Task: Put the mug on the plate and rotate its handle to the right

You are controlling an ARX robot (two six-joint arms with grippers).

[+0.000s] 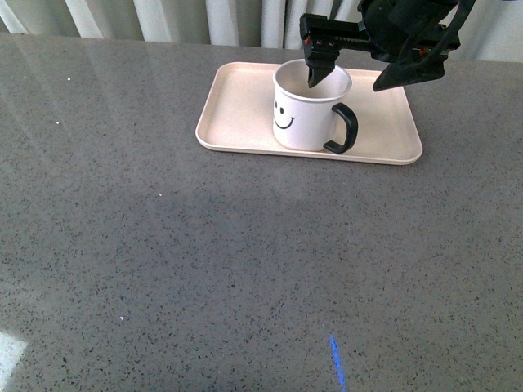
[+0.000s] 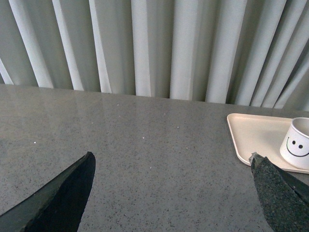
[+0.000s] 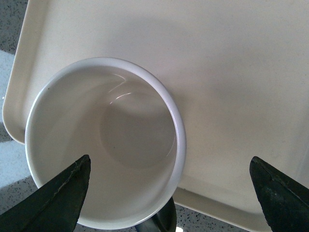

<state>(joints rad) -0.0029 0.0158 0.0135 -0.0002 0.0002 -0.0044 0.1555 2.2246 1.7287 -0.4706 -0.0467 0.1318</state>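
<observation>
Right claw [image 1: 357, 75]: gaping wide, holding nothing.
Mug [image 1: 304, 118]: sitting under one finger, on the plate [image 1: 237, 114].
Risk: that finger is possibly catching the rim, dragging the handle [image 1: 346, 129] off its direction.

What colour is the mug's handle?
Glossy black, on the white cylindrical smiley-face mug; the loop handle shows best in the front view.

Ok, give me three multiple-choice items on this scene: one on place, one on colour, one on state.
1. The mug stands: A on the floor; B on the tray; C in the air.
2. Its handle is: A white; B pink; C black.
3. The right gripper has its jaws: A open above the mug; B shut on the handle; C out of view.
Key: 1 B, it sits inside the tray's rim; 2 C, the loop is glossy black; 3 A, the tips stand wide apart.
</observation>
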